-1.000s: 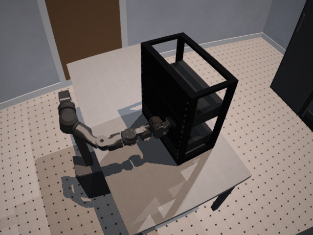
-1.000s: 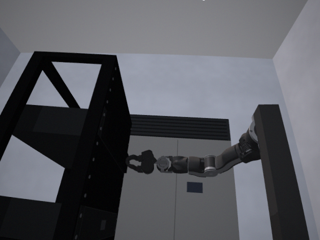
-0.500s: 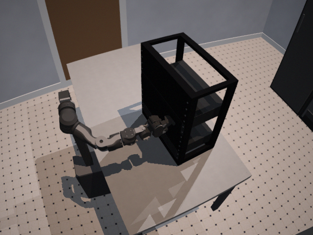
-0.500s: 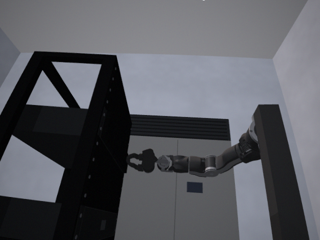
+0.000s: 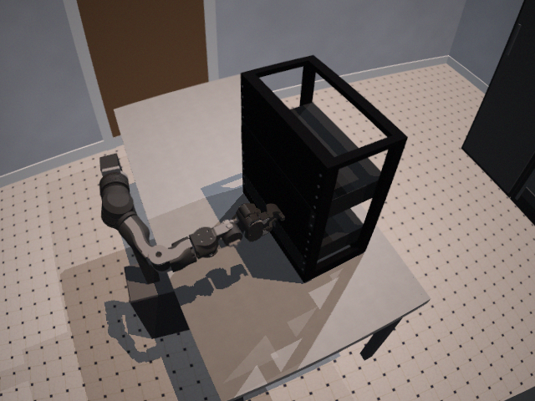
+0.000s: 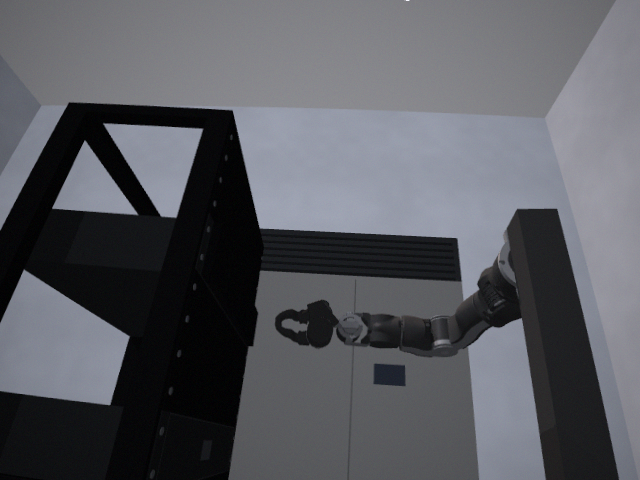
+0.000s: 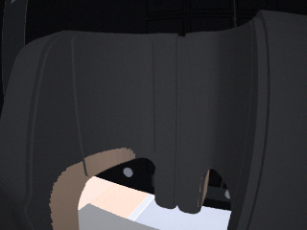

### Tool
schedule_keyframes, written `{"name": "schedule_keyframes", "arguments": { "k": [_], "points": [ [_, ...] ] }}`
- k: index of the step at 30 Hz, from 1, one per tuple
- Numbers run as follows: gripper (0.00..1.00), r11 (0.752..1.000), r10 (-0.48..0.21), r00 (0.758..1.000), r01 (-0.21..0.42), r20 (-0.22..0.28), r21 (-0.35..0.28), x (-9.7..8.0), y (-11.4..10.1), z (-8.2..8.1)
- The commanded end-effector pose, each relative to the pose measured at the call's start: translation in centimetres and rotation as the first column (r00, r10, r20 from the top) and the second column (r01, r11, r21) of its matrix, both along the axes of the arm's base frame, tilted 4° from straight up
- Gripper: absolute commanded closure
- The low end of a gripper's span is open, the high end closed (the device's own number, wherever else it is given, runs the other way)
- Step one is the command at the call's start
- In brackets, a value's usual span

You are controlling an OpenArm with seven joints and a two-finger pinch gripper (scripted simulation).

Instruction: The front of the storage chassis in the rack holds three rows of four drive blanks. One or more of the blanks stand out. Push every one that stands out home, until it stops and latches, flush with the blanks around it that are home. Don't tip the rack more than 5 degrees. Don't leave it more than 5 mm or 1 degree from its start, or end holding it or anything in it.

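Note:
The black rack [image 5: 291,120] [image 6: 178,258] stands upright on the table, its front toward the arm. Dark boxes sit inside it; the upper one [image 6: 118,240] shows through the open side. The front is nearly black, with faint panel outlines [image 7: 192,19] along the top of the wrist view. Single blanks, and which of them stand out, cannot be made out. My gripper [image 5: 282,214] [image 6: 278,321] [image 7: 190,125] is shut and empty, its fingertips together. It is in front of the lower part of the rack's front; the exterior view shows a gap between them. The fingers hide much of the front in the wrist view.
The pale table [image 5: 181,146] extends to both sides of the rack. The rack's front posts carry rows of light screw dots. The arm's dark pedestal [image 5: 157,302] [image 6: 563,335] stands beside the table. A tall light cabinet [image 6: 413,428] is in the background.

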State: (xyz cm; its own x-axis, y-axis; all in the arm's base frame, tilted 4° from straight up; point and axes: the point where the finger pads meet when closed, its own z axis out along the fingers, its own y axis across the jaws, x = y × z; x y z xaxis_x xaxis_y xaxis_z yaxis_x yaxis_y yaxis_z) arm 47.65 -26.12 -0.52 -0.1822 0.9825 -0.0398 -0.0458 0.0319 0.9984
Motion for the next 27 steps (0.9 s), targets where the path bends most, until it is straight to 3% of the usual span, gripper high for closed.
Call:
{"name": "schedule_keyframes", "arguments": {
  "k": [1, 14, 27],
  "points": [
    [1.00, 1.000, -0.015, 1.000, 0.015, 0.011, 0.015, -0.5, -0.3, 0.4],
    [1.00, 1.000, -0.015, 1.000, 0.015, 0.011, 0.015, -4.5, -1.0, 0.2],
    [1.00, 1.000, -0.017, 1.000, 0.017, 0.010, 0.015, -5.2, -1.1, 0.4]
  ]
}}
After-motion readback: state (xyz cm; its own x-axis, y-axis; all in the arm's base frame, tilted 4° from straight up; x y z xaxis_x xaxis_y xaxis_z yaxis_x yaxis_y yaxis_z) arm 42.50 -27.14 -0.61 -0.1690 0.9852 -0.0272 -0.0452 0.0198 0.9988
